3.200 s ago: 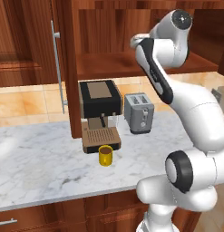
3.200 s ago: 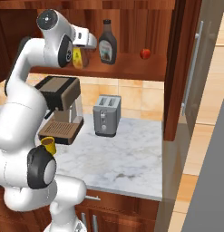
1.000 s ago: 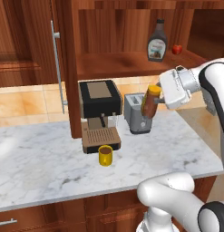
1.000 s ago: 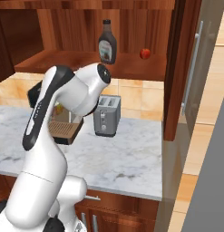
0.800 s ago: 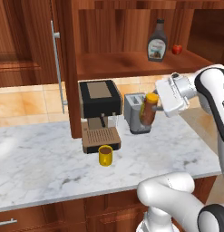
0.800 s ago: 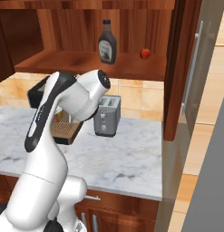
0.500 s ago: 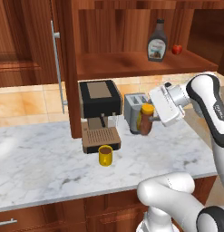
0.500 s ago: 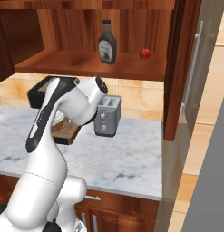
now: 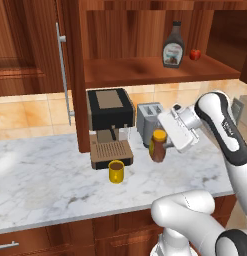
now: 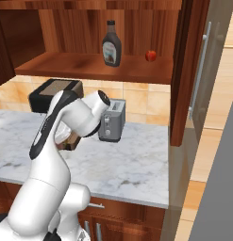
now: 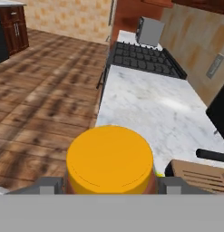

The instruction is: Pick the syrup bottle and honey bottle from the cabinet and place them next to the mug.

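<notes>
One bottle, the honey bottle (image 9: 158, 146), sits clamped in the gripper (image 9: 164, 144) above the marble counter (image 9: 45, 175), at about three o'clock from the mug (image 9: 115, 171) and in front of the toaster (image 9: 148, 121). Its orange top (image 11: 109, 157) sits between the fingers (image 11: 50, 185). At twelve o'clock, the syrup bottle (image 9: 173, 45) stands on the cabinet (image 9: 145, 70) shelf beside a small red apple (image 9: 195, 54).

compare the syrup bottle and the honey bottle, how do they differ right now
The syrup bottle stands free on the cabinet shelf; the honey bottle is held in the gripper over the counter. The syrup bottle is dark with a black cap and whitish label; the honey bottle is amber with an orange-yellow top. Both look upright.
</notes>
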Tool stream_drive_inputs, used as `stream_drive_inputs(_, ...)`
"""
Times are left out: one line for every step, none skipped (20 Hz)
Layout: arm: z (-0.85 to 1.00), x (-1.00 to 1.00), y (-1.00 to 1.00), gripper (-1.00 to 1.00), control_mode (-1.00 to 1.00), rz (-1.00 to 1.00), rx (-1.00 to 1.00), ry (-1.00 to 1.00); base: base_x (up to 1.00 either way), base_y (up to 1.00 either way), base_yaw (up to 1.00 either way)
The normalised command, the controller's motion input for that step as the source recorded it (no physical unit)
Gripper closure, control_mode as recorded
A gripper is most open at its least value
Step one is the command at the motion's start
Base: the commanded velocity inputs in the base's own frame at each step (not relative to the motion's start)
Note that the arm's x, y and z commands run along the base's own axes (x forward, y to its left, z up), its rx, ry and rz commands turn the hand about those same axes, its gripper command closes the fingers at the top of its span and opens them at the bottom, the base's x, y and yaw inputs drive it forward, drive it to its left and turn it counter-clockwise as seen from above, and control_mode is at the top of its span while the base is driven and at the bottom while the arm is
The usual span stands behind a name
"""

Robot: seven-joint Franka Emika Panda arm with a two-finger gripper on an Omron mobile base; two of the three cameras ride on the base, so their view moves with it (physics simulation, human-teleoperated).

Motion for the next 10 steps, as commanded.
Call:
stream_drive_inputs(-0.54,0.01,0.00,1.00,-1.00,0.00,0.00,0.00,0.00,0.00,0.00)
stream_drive_inputs(-0.51,0.04,0.00,1.00,-1.00,0.00,0.00,0.00,0.00,0.00,0.00)
stream_drive_inputs(-0.50,0.05,0.00,1.00,-1.00,0.00,0.00,0.00,0.00,0.00,0.00)
stream_drive_inputs(-0.45,0.06,0.00,1.00,-1.00,0.00,0.00,0.00,0.00,0.00,0.00)
stream_drive_inputs(-0.41,0.06,0.00,1.00,-1.00,0.00,0.00,0.00,0.00,0.00,0.00)
stream_drive_inputs(-0.35,0.02,0.00,1.00,-1.00,0.00,0.00,0.00,0.00,0.00,0.00)
stream_drive_inputs(-0.24,0.04,0.00,1.00,-1.00,0.00,0.00,0.00,0.00,0.00,0.00)
stream_drive_inputs(-0.18,0.11,0.00,1.00,-1.00,-0.01,0.00,0.00,0.00,0.00,0.00)
stream_drive_inputs(-0.18,0.20,0.00,1.00,-1.00,-0.02,0.00,0.00,0.00,0.00,0.00)
stream_drive_inputs(-0.16,0.32,0.00,1.00,-1.00,-0.03,0.00,0.00,0.00,0.00,0.00)
